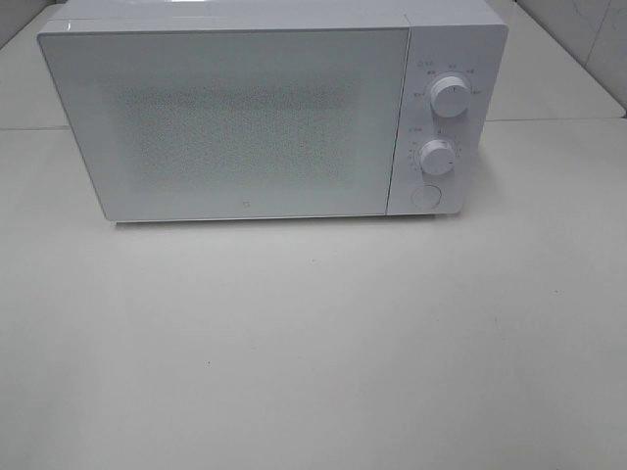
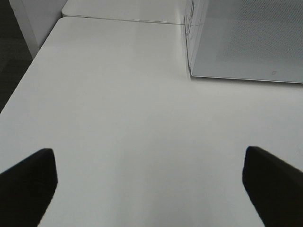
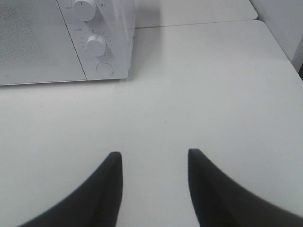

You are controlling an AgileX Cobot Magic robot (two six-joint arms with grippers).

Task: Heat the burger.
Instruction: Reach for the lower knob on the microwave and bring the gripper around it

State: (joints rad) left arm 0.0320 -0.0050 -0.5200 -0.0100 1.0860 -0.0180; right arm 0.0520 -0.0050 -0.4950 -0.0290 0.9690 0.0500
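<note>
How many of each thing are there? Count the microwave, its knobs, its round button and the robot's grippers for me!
microwave: 1
knobs: 2
round button: 1
grippers (left gripper, right gripper): 2
Total: 6

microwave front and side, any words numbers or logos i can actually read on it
No text here is legible.
Small marks around the upper knob of the microwave: too small to read.
Small marks around the lower knob: too small to read.
Tiny logo low on the door: blurred, unreadable.
Dark print on the microwave's side, in the left wrist view: blurred, unreadable.
</note>
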